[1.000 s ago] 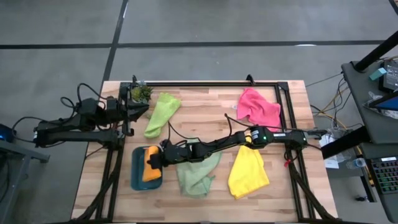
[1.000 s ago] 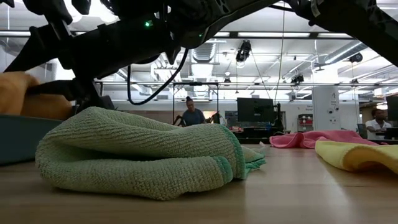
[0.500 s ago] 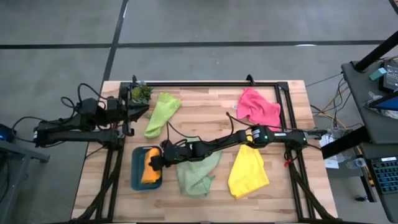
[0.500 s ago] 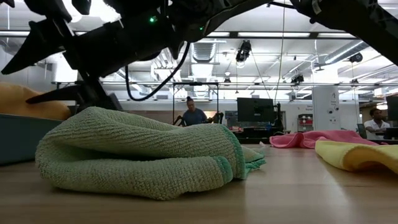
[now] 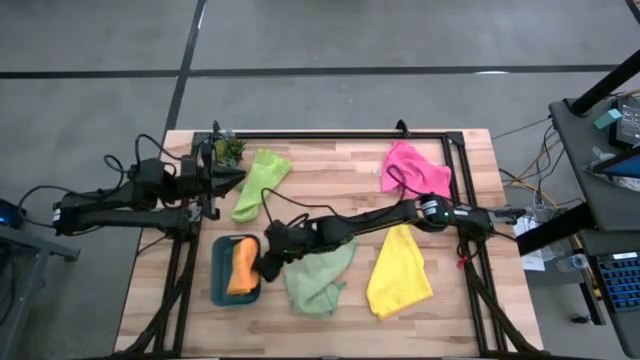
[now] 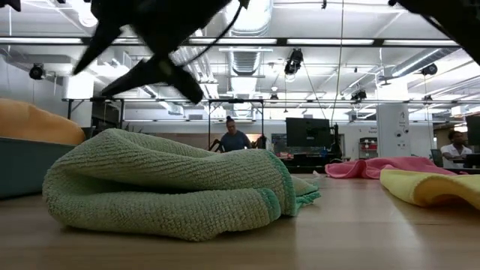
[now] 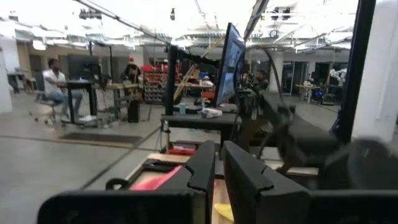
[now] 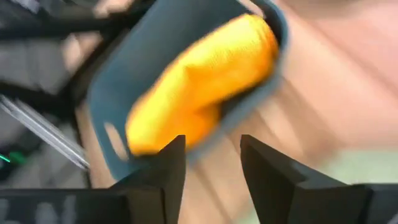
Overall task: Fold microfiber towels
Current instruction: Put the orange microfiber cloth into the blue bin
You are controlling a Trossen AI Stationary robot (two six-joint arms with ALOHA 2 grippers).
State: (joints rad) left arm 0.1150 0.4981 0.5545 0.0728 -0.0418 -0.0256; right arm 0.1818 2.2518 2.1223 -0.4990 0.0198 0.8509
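Observation:
An orange towel (image 5: 238, 268) lies bunched in the teal tray (image 5: 217, 283) at the front left. My right gripper (image 5: 264, 264) hangs open just above the tray's right rim, nothing between its fingers (image 8: 166, 163), clear of the orange towel (image 8: 205, 81). A pale sage green towel (image 5: 318, 278) lies crumpled beside the tray, and a yellow towel (image 5: 400, 275) lies flat to its right. A pink towel (image 5: 415, 170) is at the far right and a lime green towel (image 5: 258, 183) at the far left. My left gripper (image 5: 232, 177) waits shut at the left edge.
A small potted plant (image 5: 228, 150) stands at the far left corner, next to my left gripper. A black metal frame (image 5: 330, 133) runs along the table's far edge and sides. Bare wood shows in the middle between the lime green and pink towels.
My right gripper has opened and let go of the orange towel, then risen and drawn back a little toward the table's right, rolling its wrist. The orange towel stays lying in the tray.

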